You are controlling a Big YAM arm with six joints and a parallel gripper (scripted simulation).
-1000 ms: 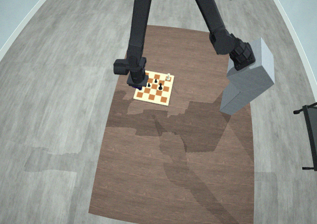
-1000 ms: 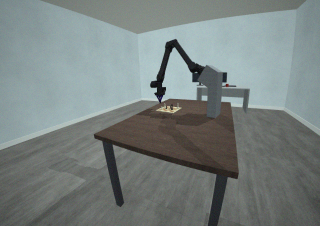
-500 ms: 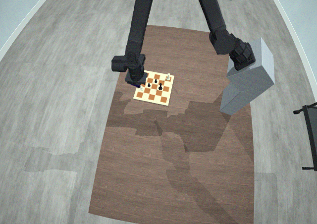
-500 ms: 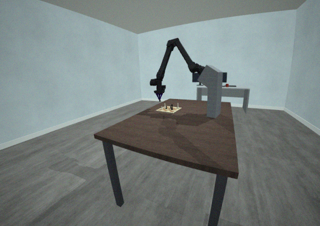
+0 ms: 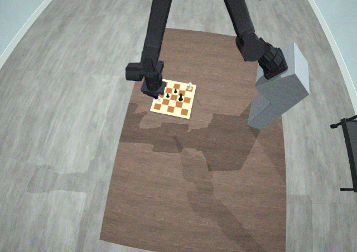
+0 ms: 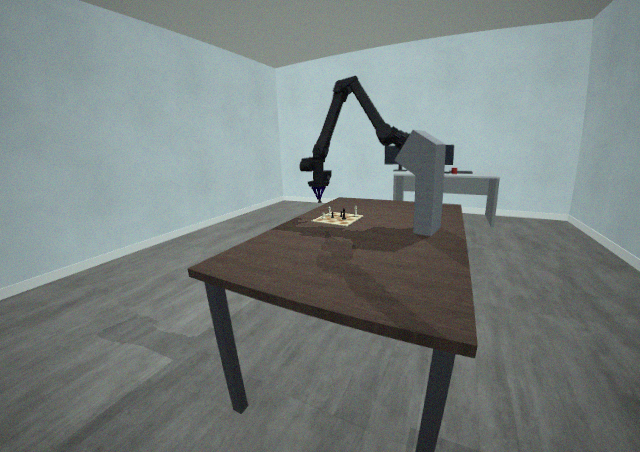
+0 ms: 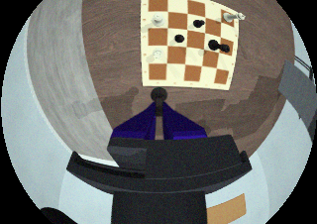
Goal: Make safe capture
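A small chessboard (image 5: 172, 115) (image 6: 337, 224) (image 7: 186, 84) lies on the brown table (image 5: 201, 171) (image 6: 361, 282). My gripper (image 5: 154, 95) (image 6: 318, 197) (image 7: 158, 106) hangs above the board's left edge, clear of the pieces, shut on a small black piece (image 7: 158, 95). Three black pieces (image 5: 175, 91) (image 5: 167, 95) (image 5: 181, 97) stand on the board; they also show in the wrist view (image 7: 197, 24) (image 7: 178, 38) (image 7: 218, 46). White pieces stand at the far right corner (image 5: 189, 86) (image 7: 229, 16) and on the left side (image 5: 159, 99) (image 7: 158, 53) (image 7: 157, 21).
The grey arm pedestal (image 5: 276, 93) (image 6: 426, 189) stands on the table right of the board. A grey desk (image 6: 449, 183) is at the back of the room. A black stand (image 5: 350, 151) is on the floor at the right.
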